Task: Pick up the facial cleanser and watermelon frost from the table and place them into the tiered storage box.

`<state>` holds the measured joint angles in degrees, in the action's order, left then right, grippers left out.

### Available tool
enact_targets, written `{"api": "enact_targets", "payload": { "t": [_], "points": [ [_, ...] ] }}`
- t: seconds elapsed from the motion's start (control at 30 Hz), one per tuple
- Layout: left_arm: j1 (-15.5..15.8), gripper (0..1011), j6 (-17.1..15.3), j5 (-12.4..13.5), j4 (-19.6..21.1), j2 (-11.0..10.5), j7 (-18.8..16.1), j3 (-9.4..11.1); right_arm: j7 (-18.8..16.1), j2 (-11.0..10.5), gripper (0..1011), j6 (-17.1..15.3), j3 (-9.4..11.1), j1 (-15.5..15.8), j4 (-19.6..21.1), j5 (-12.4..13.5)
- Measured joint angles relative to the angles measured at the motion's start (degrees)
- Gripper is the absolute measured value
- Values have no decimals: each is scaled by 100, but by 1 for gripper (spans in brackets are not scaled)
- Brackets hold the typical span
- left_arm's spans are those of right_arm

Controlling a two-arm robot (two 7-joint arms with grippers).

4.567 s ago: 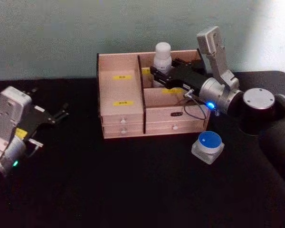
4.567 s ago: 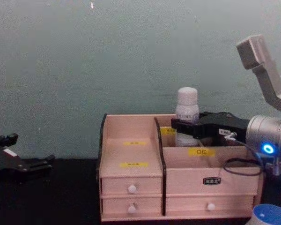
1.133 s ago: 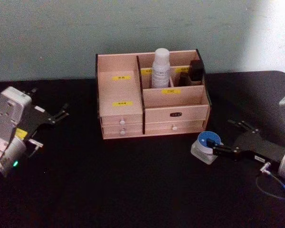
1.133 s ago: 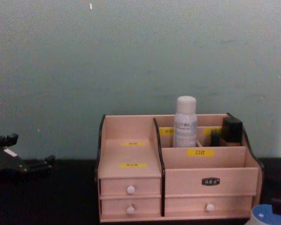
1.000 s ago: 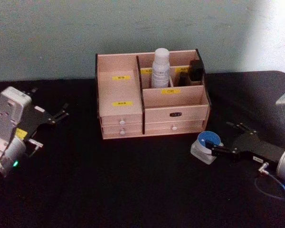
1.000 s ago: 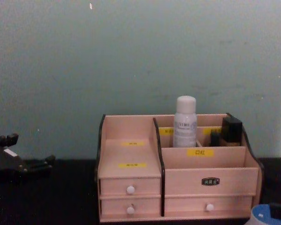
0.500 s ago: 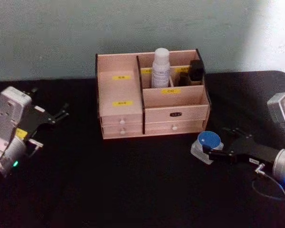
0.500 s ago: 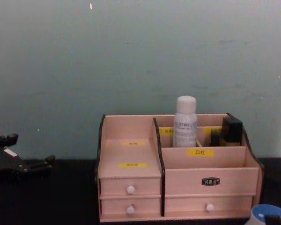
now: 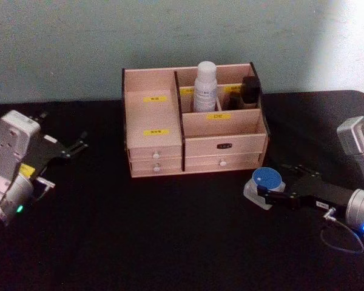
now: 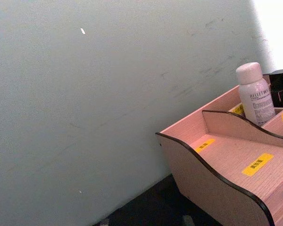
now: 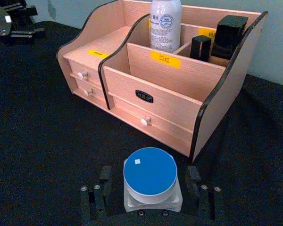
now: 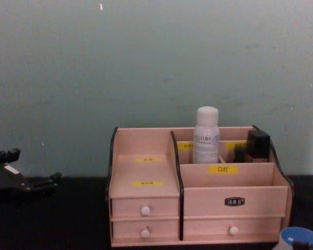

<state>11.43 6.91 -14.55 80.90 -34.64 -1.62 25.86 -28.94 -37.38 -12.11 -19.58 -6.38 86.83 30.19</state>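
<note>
The tiered storage box point(image 9: 155, 115) stands at the back middle of the black table. A white bottle, which I take for the facial cleanser point(image 9: 205, 88), stands upright in its rear compartment point(image 11: 165, 26). A clear jar with a round blue lid, which I take for the watermelon frost point(image 9: 266, 178), sits on the table in front of the box's right end. My right gripper point(image 9: 276, 185) is open at table height, with one finger point(image 11: 104, 184) on each side of the jar point(image 11: 150, 175). Far left, my left gripper point(image 9: 80, 143) is parked and open.
Dark cosmetic items point(image 9: 250, 90) stand in the box's rear right compartments. Small white-knobbed drawers point(image 11: 144, 121) face me. A grey-green wall point(image 12: 146, 62) rises close behind the box. Black tabletop point(image 9: 158, 236) stretches between the arms.
My right gripper has slid forward towards the blue-lidded jar, so its fingers now lie on both sides of it. The jar, box and left arm have not moved.
</note>
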Motion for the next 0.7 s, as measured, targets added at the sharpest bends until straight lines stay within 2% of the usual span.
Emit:
{"api": "enact_targets", "payload": {
  "t": [0.7],
  "points": [
    [0, 1001, 0, 0, 0, 0, 0, 0, 49, -24, 1003, -32, -135, -69, -84, 27]
  ]
}}
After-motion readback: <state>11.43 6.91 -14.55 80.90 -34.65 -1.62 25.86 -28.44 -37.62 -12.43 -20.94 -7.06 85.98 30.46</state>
